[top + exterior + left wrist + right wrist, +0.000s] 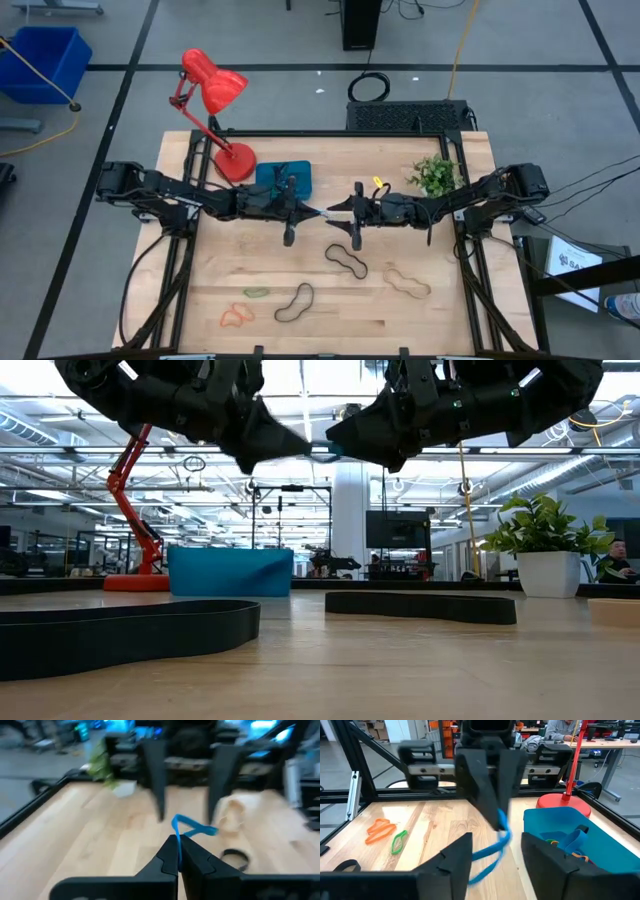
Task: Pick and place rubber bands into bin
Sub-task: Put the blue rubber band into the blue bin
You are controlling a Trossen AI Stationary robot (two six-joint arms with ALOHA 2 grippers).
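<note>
Black rubber bands (120, 632) lay closest to the table-level camera, one long loop at the near left and another black band (420, 605) farther back at centre right, on the wooden table (420, 320). Above them, at mid-table, the two arms met tip to tip: the left gripper (177, 845) was clamped shut on a blue rubber band (192, 826), its fingers pressed together with the loop sticking out ahead of the tips, while the right gripper (496, 851) stood with its fingers spread wide apart, the same blue band (492, 852) hanging in the gap between them without being pinched. From overhead, the left gripper (318, 212) and right gripper (334, 209) pointed at each other just in front of the teal bin (284, 180), which sat beside the red lamp (215, 110) at the table's back edge. Several bands already lay in the bin (570, 840), blue and orange among them. On the table's near half lay an orange band (236, 317), a green band (256, 293), a dark loop (294, 304), another black loop (346, 260) and a tan band (406, 282). A small potted plant (434, 175) stood at the back right.
</note>
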